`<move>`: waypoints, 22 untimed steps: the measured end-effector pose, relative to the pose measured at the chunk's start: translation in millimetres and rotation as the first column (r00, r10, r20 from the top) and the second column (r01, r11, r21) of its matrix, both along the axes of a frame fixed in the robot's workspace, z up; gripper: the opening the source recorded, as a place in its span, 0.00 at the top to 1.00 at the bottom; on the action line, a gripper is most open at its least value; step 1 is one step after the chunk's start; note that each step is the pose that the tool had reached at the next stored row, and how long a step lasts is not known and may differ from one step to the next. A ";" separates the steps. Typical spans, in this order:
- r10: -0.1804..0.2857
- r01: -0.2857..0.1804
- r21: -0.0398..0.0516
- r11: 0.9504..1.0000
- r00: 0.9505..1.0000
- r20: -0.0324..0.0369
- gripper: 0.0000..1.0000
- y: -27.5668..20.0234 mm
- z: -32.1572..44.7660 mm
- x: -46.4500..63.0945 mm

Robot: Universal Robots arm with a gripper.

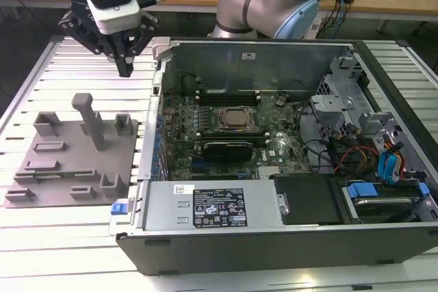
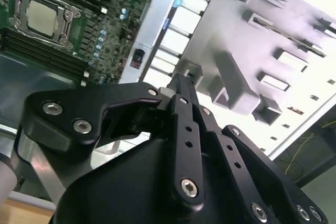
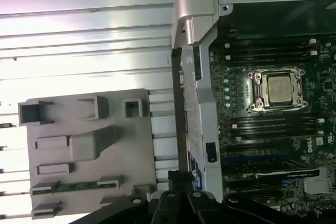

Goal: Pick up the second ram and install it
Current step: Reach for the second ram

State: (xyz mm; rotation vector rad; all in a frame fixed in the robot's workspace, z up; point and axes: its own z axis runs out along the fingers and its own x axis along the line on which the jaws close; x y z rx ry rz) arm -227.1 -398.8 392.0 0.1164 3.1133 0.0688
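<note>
The second ram [image 3: 73, 186] is a thin green stick lying edge-up in a slot of the grey tray [image 3: 131, 145]; in the second wrist view the ram [image 2: 283, 32] is a dark line in the tray [image 2: 247, 72]. My gripper [image 1: 125, 68] hangs above the slatted table, beyond the tray's [image 1: 68, 158] far edge and just outside the computer case's corner. Its black fingers [image 2: 181, 85] are pressed together with nothing between them. In the first wrist view the gripper [image 3: 177, 176] sits between the tray and the case wall.
The open computer case [image 1: 157, 49] fills the exterior view's right, with the motherboard [image 1: 205, 158], CPU socket [image 1: 236, 120] and black memory slots [image 3: 273, 127] inside it. A tall grey post [image 1: 90, 117] rises from the tray. Slatted table [image 1: 82, 73] surrounds the tray.
</note>
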 end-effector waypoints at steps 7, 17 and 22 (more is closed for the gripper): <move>0.000 0.000 0.000 1.000 1.000 0.000 0.92 0.0 -0.8 -27.0; 0.000 0.000 0.000 1.000 1.000 0.000 0.92 0.0 -2.0 -68.9; 0.000 0.000 0.000 1.000 1.000 0.000 0.92 0.0 -2.7 -96.8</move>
